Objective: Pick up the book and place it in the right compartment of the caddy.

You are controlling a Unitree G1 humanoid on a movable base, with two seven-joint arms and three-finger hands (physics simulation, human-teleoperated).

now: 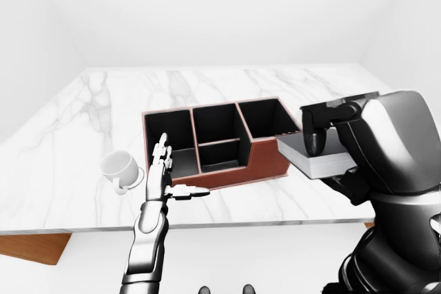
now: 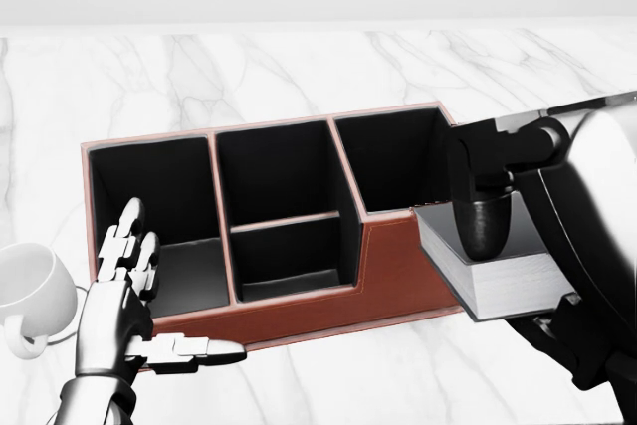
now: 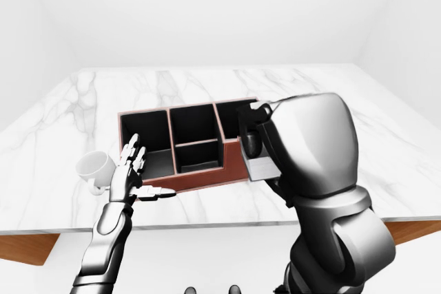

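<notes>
Right hand (image 2: 557, 246) holding the book (image 2: 498, 271) clear of the white marble table (image 2: 299, 67): one dark finger (image 2: 485, 211) lies across the book's top cover, the remaining fingers under it, closed round the volume. The book lies flat, page edges showing below the finger, and overlaps the right end wall of the caddy (image 2: 299, 311) in the head view, just outside the right compartment (image 2: 408, 161). The caddy is a reddish-brown box with black lining; its left compartment (image 2: 149, 206), the two stacked middle compartments (image 2: 284, 216) and the right compartment all show only dark interior. Left hand (image 2: 124, 296) with fingers spread and straight, holding nothing, its fingertips overlapping the caddy's lower left wall. A white mug (image 2: 30, 296) stands on the table just left of those fingers.
</notes>
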